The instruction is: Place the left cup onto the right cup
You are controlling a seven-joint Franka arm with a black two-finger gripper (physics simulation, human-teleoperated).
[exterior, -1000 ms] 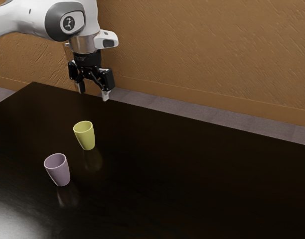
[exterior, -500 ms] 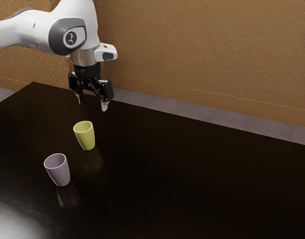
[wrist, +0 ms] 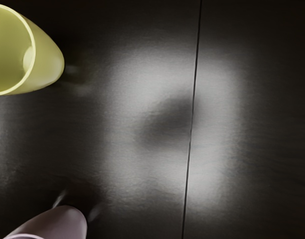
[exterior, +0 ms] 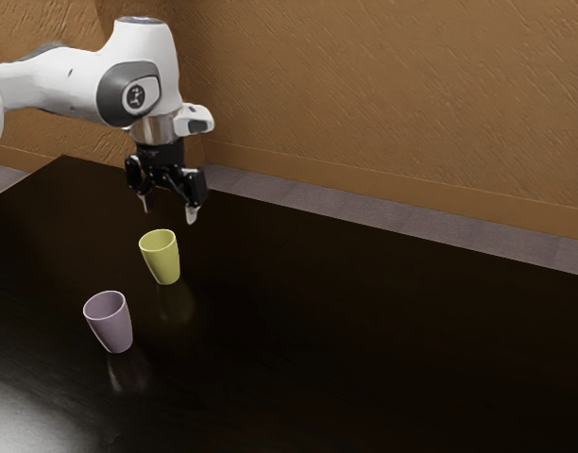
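Above the dark glossy table [exterior: 365,330], with the black two-finger gripper [exterior: 167,209] empty and its jaws apart, descend centred over the upright yellow-green plastic cup [exterior: 161,257] just below, apparently the one to lift, keeping clear of the nearby pale purple cup [exterior: 109,321].

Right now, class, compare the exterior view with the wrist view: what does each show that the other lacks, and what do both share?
Exterior view: the white arm with its open hand hanging above the black table, and the brown wall behind. Wrist view: the inside of the yellow-green cup, a thin seam across the tabletop, and a bright patch of glare. Both: the yellow-green cup and the purple cup, standing apart on the black table.
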